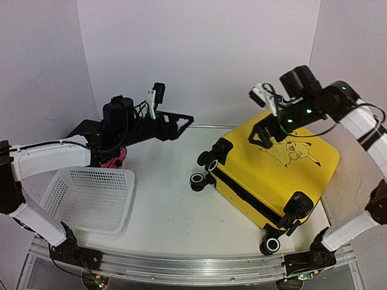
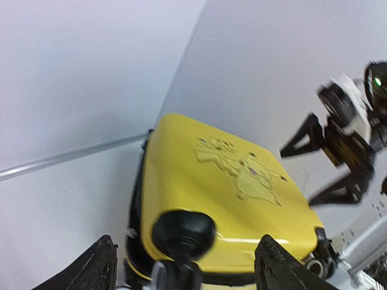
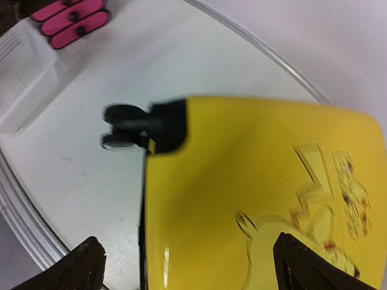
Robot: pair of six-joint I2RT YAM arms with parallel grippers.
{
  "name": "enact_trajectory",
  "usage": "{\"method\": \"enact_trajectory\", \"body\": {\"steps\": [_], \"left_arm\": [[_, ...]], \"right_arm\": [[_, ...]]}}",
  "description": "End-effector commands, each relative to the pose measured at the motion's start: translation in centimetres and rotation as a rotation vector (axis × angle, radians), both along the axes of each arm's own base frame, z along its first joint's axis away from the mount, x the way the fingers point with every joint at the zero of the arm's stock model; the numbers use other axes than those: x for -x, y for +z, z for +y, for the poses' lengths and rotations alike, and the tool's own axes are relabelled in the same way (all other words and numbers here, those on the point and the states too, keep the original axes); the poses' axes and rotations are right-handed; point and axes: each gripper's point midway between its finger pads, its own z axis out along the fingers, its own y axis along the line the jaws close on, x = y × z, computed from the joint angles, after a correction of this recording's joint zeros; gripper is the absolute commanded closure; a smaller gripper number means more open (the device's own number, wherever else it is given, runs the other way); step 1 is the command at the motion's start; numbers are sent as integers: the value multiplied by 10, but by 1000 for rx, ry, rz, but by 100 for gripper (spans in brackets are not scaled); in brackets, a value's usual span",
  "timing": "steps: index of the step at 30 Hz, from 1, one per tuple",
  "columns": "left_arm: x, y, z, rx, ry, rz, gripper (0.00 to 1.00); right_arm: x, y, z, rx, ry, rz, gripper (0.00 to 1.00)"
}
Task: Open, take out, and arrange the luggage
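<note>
The luggage is a yellow hard-shell suitcase with a black zipper band. It lies flat and closed on the right of the table, its lid with the black cartoon drawing facing up. My left gripper hovers open to the left of it, apart from its black wheels. In the left wrist view the luggage and one wheel fill the space ahead of my open left gripper. My right gripper hangs open over the lid's left part. In its wrist view my right gripper holds nothing, with the lid below it.
A white mesh basket stands tilted at the near left, and a black case with pink round ends lies behind it. In the right wrist view the pink ends show at top left. White walls close in the back and sides.
</note>
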Motion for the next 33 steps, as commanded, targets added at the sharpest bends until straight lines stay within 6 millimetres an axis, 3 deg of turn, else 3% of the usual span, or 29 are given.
{"method": "enact_trajectory", "body": {"steps": [1, 4, 8, 9, 11, 13, 15, 20, 28, 33], "left_arm": [[93, -46, -46, -128, -157, 38, 22], [151, -57, -84, -180, -204, -4, 21], [219, -69, -146, -255, -278, -112, 13], [233, -78, -163, -280, -297, -134, 13], [257, -74, -188, -280, -328, -181, 3], [274, -80, -208, -305, -354, -228, 1], [280, -91, -223, -333, -355, -243, 1], [270, -108, -250, -384, -282, -253, 1], [265, -129, -293, -389, -248, -224, 1], [266, -139, -308, -372, -245, -176, 4]], "right_arm": [[11, -22, -128, 131, -502, 40, 2], [23, -45, -171, 101, -645, 179, 2], [29, -64, -207, 3, -780, 303, 2], [29, -67, -214, -11, -807, 317, 2], [32, -68, -217, -43, -813, 336, 2], [37, -64, -217, -61, -812, 321, 2], [43, -56, -210, -127, -808, 315, 2], [62, -32, -188, -301, -762, 296, 2], [87, 7, -187, -390, -739, 157, 2], [94, 17, -182, -428, -719, 148, 2]]}}
